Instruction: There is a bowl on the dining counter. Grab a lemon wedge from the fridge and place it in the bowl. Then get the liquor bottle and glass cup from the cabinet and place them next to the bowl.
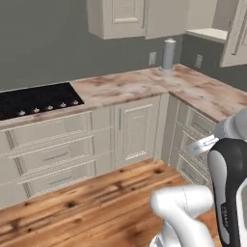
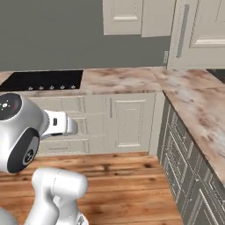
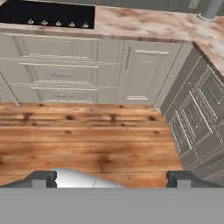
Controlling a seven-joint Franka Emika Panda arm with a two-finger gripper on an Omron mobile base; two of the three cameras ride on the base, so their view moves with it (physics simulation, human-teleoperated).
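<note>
My gripper (image 3: pixel 112 179) is open: its two dark fingertips (image 3: pixel 42 178) stand far apart at the bottom of the hand view, with nothing between them. It points down at the wooden floor (image 3: pixel 87 140) in front of cream base cabinets. Cream upper cabinets (image 1: pixel 125 17) hang on the grey wall with one door open at the right. The bowl, dining counter, lemon wedge, fridge, liquor bottle and glass cup are out of view.
An L-shaped wall counter (image 1: pixel 144 84) of beige veined stone wraps the corner, over drawers (image 1: pixel 53 154) and a door (image 3: pixel 140 74). A black cooktop (image 1: pixel 38 99) is set into it at the left. A grey cylinder (image 1: pixel 169 54) stands at the back corner.
</note>
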